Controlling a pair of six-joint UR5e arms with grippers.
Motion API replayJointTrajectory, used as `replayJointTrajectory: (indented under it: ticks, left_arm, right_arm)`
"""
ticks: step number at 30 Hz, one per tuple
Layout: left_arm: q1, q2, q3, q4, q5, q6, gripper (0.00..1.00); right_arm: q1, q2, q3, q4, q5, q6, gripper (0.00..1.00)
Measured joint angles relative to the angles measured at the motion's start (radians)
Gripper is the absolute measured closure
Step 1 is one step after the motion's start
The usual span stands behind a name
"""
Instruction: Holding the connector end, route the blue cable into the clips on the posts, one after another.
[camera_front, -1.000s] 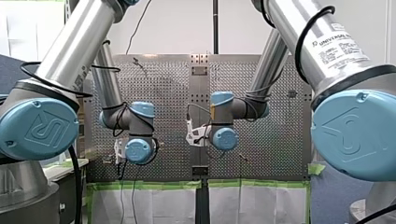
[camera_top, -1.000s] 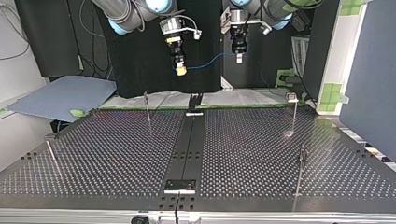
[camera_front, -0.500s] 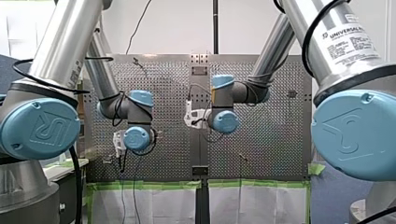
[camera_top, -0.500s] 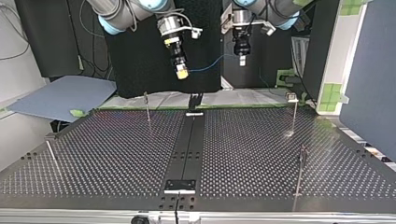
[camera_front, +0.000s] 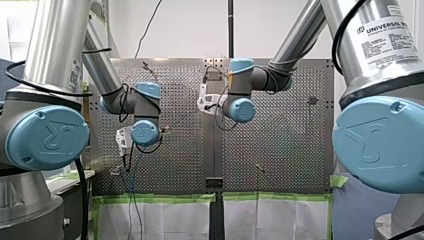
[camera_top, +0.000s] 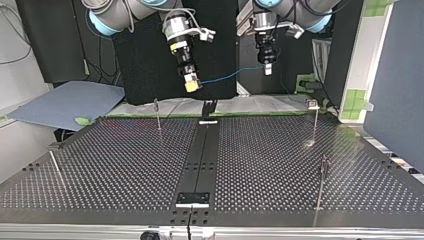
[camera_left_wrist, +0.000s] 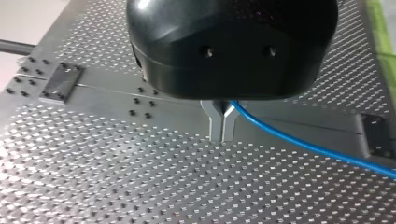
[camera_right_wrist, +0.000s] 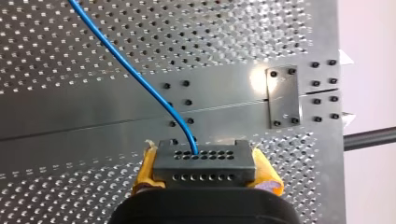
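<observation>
In the right wrist view my right gripper has its yellow pads shut on a black connector block. The blue cable leaves the block's face and runs out over the perforated table. My left gripper has its metal fingers shut on the same blue cable, which trails off to one side. In the top view both grippers hang high above the table's far edge: my right gripper left of centre, my left gripper right of centre. The cable spans between them.
Thin posts stand on the perforated table: one far left of centre, one far right with a clip on top, one near right, one leaning at the near left. A dark strip runs down the middle.
In the top view my right gripper has dropped lower and tilted, while my left gripper has moved to the right. The cable span between them is longer. Both wrists have moved upward in the front view.
</observation>
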Motion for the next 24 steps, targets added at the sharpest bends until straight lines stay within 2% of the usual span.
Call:
replayJointTrajectory:
  ticks: [3, 7, 11, 16, 24]
  left_arm:
    - [0.008, 0.026, 0.022, -0.026, -0.001, 0.000, 1.00]
    - [0.020, 0.063, 0.057, -0.062, -0.002, 0.000, 1.00]
    - [0.033, 0.099, 0.093, -0.098, -0.002, 0.000, 1.00]
    - [0.053, 0.145, 0.139, -0.145, -0.003, 0.007, 1.00]
    - [0.083, 0.212, 0.206, -0.212, -0.003, 0.028, 1.00]
  right_arm:
    - [-0.003, 0.001, -0.006, 0.004, -0.001, -0.002, 1.00]
    - [-0.007, 0.027, -0.034, 0.030, -0.004, -0.011, 1.00]
    - [-0.007, 0.052, -0.065, 0.048, -0.010, -0.009, 1.00]
    - [-0.008, 0.040, -0.103, 0.072, -0.029, -0.007, 1.00]
    - [0.000, 0.028, -0.177, 0.141, -0.034, -0.016, 1.00]
